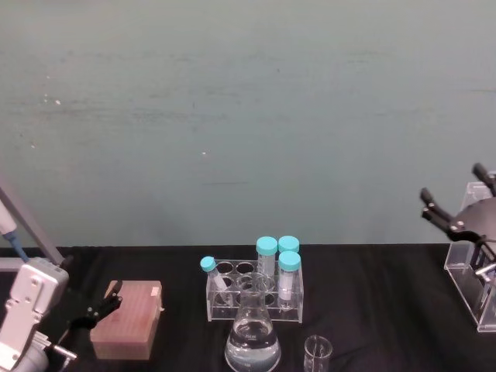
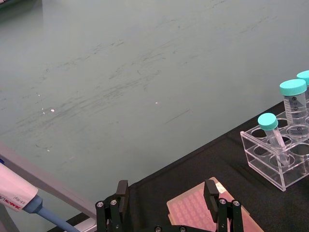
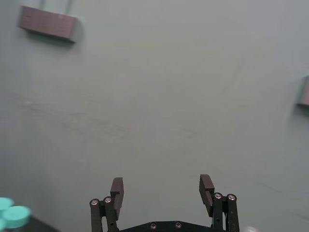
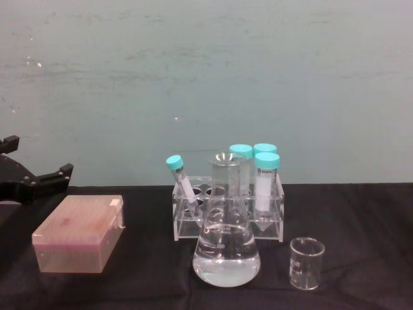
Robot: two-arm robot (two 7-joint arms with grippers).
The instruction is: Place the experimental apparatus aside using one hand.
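Note:
The clear labware stands mid-table on the black cloth. A conical flask (image 1: 253, 341) (image 4: 226, 252) holding clear liquid is in front, with a small empty beaker (image 1: 318, 354) (image 4: 306, 262) to its right. Behind them is an acrylic tube rack (image 1: 217, 306) (image 4: 184, 229) (image 2: 263, 154) holding several teal-capped tubes. My left gripper (image 1: 99, 306) (image 2: 166, 193) (image 4: 37, 156) hovers open at the left, just over a pink tip box, with nothing between its fingers. My right gripper (image 1: 456, 186) (image 3: 161, 187) is raised at the far right, open and empty, well apart from the labware.
The pink tip box (image 1: 128, 319) (image 4: 80, 234) (image 2: 193, 212) lies left of the rack. A clear acrylic stand (image 1: 469, 271) sits at the right edge beneath my right arm. A pipette (image 2: 19, 198) hangs on a grey frame at far left. A green wall backs the table.

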